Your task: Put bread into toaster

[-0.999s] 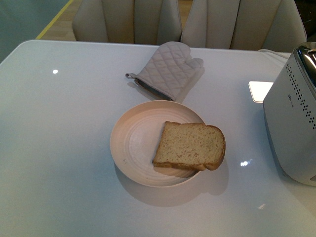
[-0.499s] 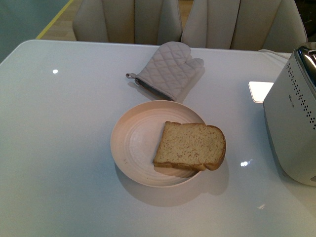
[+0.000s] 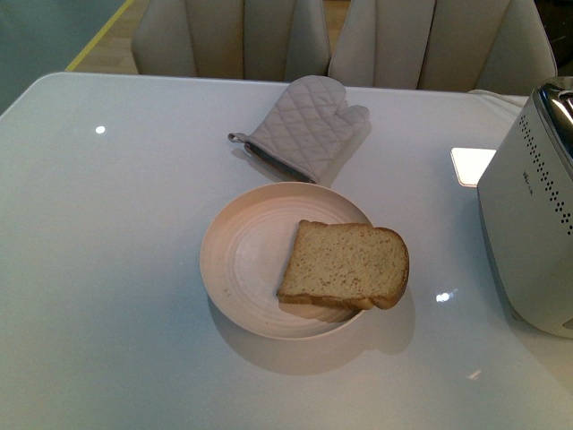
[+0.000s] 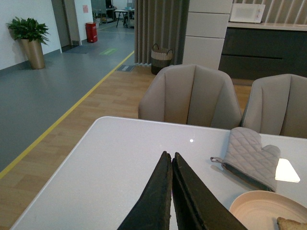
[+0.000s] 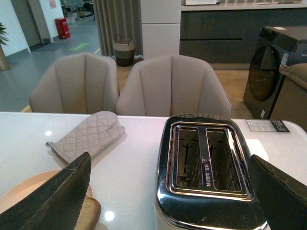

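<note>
Bread (image 3: 345,265) overhangs its plate (image 3: 243,262) — toaster (image 3: 528,235) cut off (right edge)

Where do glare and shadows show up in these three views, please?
Front view: dim and bluish, small lamp glints on the table, a soft shadow on the near side of the plate and bread. Left wrist view: bright and sharp, one glint on the table. Right wrist view: the chrome top of the toaster mirrors its surroundings; the near jaws are dark silhouettes.

Glossy white table (image 3: 116,269), quilted cloth mitt (image 3: 304,125), chrome-topped toaster (image 5: 206,191)
</note>
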`<state>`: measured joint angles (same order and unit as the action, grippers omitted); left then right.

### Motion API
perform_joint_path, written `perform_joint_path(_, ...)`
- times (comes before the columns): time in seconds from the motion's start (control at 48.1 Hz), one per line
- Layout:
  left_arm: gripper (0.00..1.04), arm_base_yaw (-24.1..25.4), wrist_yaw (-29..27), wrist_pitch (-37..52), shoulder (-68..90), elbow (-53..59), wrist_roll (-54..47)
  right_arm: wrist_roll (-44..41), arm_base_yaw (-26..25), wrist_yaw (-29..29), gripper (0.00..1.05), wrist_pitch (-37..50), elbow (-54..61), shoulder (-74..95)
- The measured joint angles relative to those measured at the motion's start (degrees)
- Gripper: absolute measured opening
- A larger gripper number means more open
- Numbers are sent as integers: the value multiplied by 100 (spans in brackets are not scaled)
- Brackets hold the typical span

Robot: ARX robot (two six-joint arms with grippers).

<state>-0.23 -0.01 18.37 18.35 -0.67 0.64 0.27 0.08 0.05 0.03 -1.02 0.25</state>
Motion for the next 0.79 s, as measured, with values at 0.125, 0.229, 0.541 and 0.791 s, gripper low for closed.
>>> perform_joint_path(0.125, 3, 0, 0, -275, -275, 0, 0, 0, 0, -2, 96, 0, 0, 0)
perform_joint_path(0.229, 3, 0, 0, -433, -435, 0, 0, 0, 0, -2, 96, 0, 0, 0)
perform_joint_path(0.541, 3, 0, -2, -1322, -1178, -2, -2, 0, 0, -2, 96, 0, 0, 0)
perform_joint_path(0.791, 7, 0, 0, -1825, -1797, -2, -2, 0, 0, 0, 96, 0, 0, 0)
